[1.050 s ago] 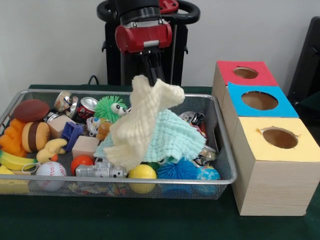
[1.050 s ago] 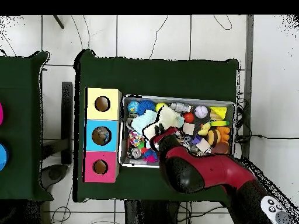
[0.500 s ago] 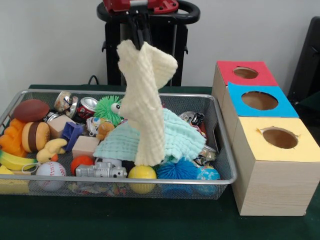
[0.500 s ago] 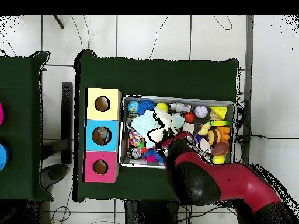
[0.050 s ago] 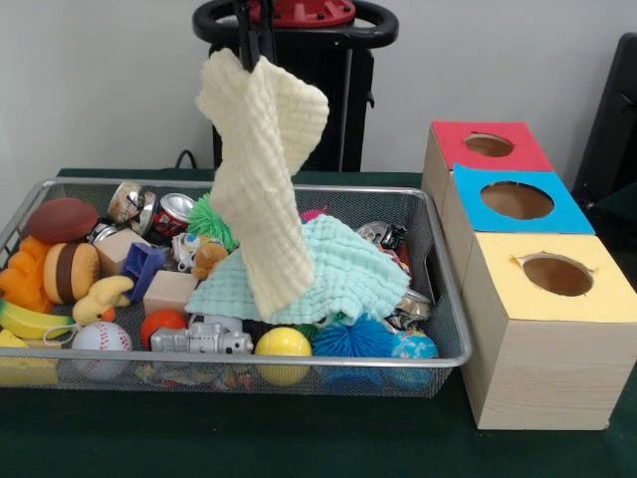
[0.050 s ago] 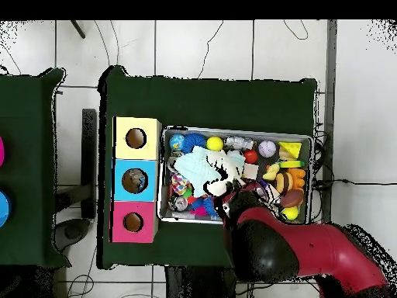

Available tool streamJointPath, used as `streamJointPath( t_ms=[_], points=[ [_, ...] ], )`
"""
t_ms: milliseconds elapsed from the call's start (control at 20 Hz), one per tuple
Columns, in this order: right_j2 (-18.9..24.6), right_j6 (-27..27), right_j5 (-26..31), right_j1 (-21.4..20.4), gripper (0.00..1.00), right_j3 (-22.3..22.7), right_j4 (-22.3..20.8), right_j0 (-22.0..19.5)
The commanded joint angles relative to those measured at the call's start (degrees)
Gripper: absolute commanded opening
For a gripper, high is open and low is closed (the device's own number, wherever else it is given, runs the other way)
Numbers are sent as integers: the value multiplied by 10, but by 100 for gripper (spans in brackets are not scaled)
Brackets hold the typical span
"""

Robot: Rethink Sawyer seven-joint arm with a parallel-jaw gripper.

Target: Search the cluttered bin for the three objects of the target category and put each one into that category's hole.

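Yellow cloth (image 5: 261, 169) higher; three boxes (image 5: 542, 324).

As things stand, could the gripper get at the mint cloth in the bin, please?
Probably not yet: the gripper is shut on the yellow cloth, which hangs over the mint cloth. Otherwise the mint cloth lies on top of the clutter, uncovered.

A plain pale wall (image 5: 100, 80) fills the backdrop. A dark green cloth covers the tabletop (image 5: 249, 438). From above, the floor (image 6: 201, 46) is white tile with dark grout lines, and thin black cables (image 6: 213, 35) trail across it. A second green-covered tabletop (image 6: 27, 167) stands just beside the first.
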Motion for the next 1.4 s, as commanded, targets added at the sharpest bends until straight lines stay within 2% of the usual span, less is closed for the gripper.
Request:
streamJointPath(
  t_ms=[50,350,750,1000,1250,1400],
  points=[
    [-15,-31,82,-10,0,-27,-39,-9],
    [-58,-26,95,30,0,-71,-117,-4],
    [-71,-29,104,57,0,-108,-144,-11],
    [-93,-10,77,88,0,-120,-174,-9],
    [-144,21,35,137,0,-152,-239,18],
    [-156,21,20,161,0,-163,-259,20]
  ],
)
